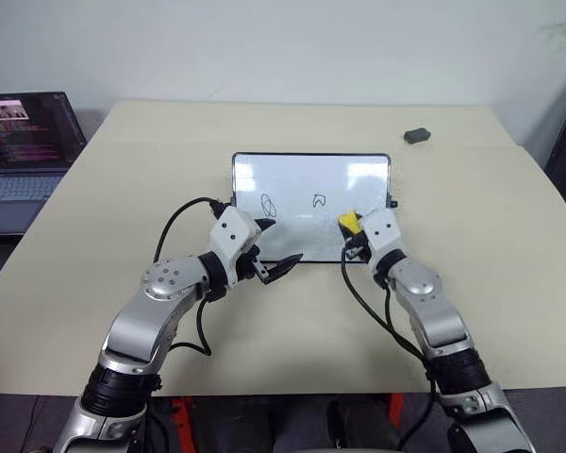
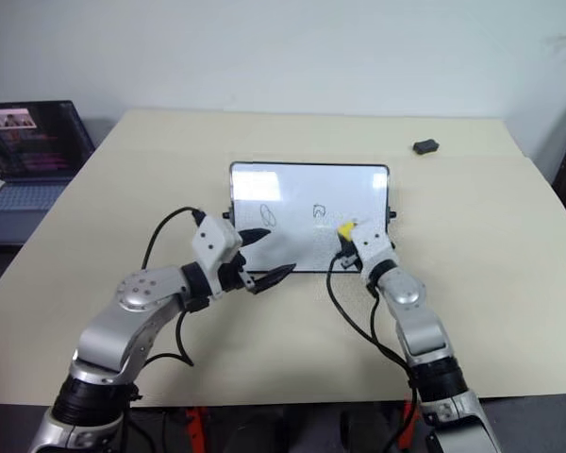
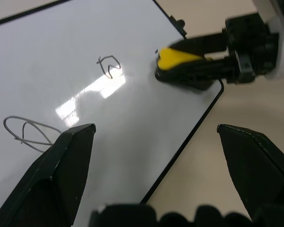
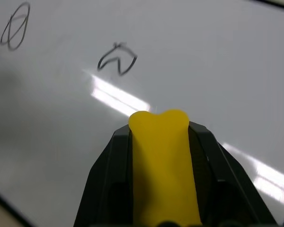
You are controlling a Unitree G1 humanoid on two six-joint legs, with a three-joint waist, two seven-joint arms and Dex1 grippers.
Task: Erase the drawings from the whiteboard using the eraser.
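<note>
Drawings [image 1: 294, 202]: two; eraser [image 1: 348, 222]: one

Even, bright overhead light w/ soft shadows on the table [image 1: 509, 283]. Glare streaks on the whiteboard [image 3: 132, 156]; close eraser [image 4: 163, 175] slightly soft-focus.

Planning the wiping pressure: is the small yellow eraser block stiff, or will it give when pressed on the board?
Probably soft: the yellow eraser block bulges into two lobes where the right gripper is shut on it. It likely squashes rather than skids, and seems light. The glossy white whiteboard lies loose on the table, so hard pushing may slide it.
</note>
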